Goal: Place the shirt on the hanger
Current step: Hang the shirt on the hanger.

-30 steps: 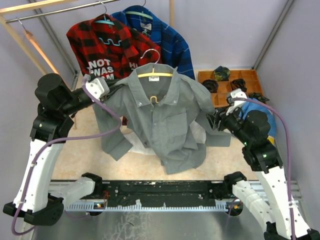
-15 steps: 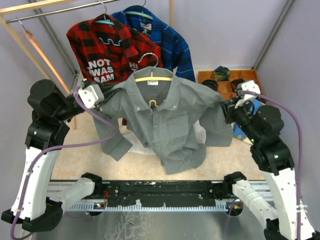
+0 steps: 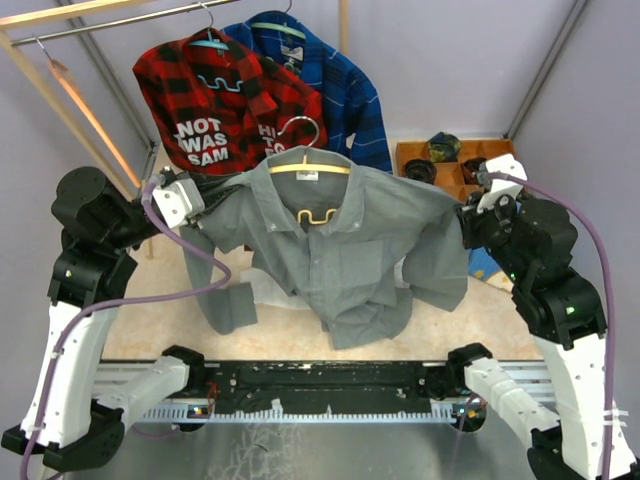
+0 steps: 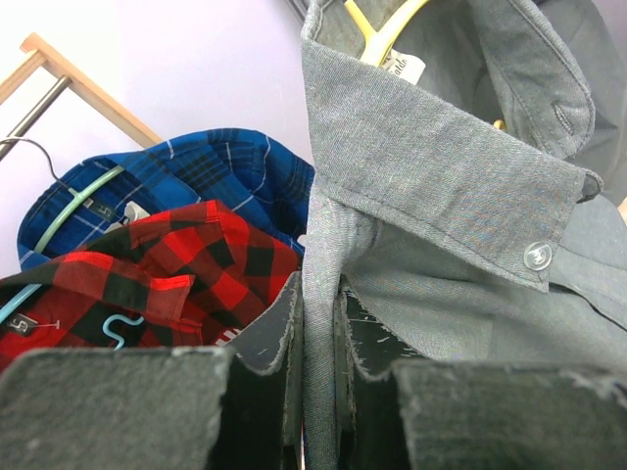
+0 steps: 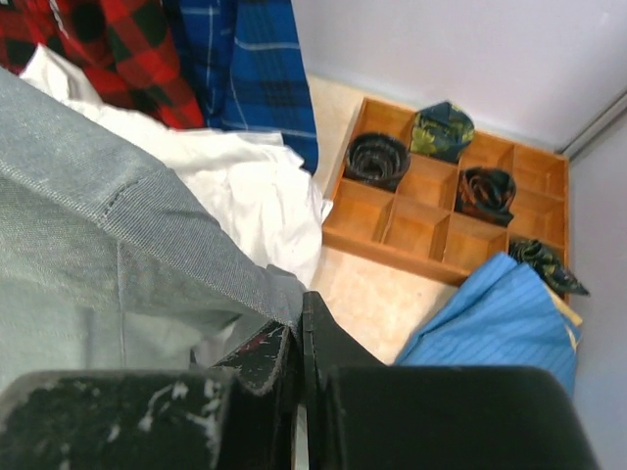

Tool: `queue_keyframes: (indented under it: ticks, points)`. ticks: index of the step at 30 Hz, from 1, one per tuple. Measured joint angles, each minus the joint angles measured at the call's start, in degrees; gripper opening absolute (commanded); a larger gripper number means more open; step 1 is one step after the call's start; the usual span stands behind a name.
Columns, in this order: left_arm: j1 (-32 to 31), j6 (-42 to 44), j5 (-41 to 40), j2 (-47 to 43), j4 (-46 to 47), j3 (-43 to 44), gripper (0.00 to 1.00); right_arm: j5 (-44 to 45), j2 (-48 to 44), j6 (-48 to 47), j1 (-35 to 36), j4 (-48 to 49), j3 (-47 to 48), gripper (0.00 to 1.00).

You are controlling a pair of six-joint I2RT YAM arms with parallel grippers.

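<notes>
Left gripper (image 4: pixel 318 294): jaws nearly together, pinching a fold of the shirt (image 4: pixel 441 196) that runs up between the fingers; in the top view this gripper (image 3: pixel 200 195) has the shirt's shoulder edge.
Just right of left gripper: the buttoned-down collar, with the hanger (image 4: pixel 382 29) showing yellow inside the neck above it.
Behind left gripper: a red plaid shirt (image 4: pixel 176 264) and a blue plaid shirt (image 4: pixel 186 176), the blue one on a teal hanger (image 4: pixel 69 211).
Right gripper (image 5: pixel 301 333): jaws pressed shut on the grey sleeve edge, which ends right at the fingertips; from above this gripper (image 3: pixel 465 215) is at the shirt's other shoulder.
Shirt (image 3: pixel 340 250): stretched between the two grippers, front facing the camera, sleeves hanging down at each side.
Hanger (image 3: pixel 308 167): inside the collar midway between the grippers, wavy bar visible in the open neck, metal hook rising above the collar.
Under the shirt: a white shirt (image 5: pixel 235 186) lies on the tabletop (image 5: pixel 372 284); whether the grey hem touches it cannot be told.
Beyond right gripper: a wooden tray (image 5: pixel 441 245) of compartments holding rolled ties, with light blue cloth (image 5: pixel 490 323) near its front edge.
Behind the shirt: both plaid shirts hang from a rail (image 3: pixel 100 25).
</notes>
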Motion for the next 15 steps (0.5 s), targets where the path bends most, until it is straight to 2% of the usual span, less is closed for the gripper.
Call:
queue_keyframes:
  ticks: [6, 10, 15]
  points:
    - [0.0, -0.1, 0.6, 0.5, -0.2, 0.0, 0.0, -0.4, -1.0, 0.4, 0.0, -3.3, -3.2, 0.04]
    - [0.0, 0.0, 0.5, 0.8, -0.2, 0.0, 0.0, 0.1, -1.4, 0.7, 0.0, -3.8, -3.1, 0.31]
    - [0.0, 0.8, -0.4, 0.5, 0.1, -0.6, 0.0, 1.4, -1.9, 1.4, 0.0, -6.1, -0.1, 0.4]
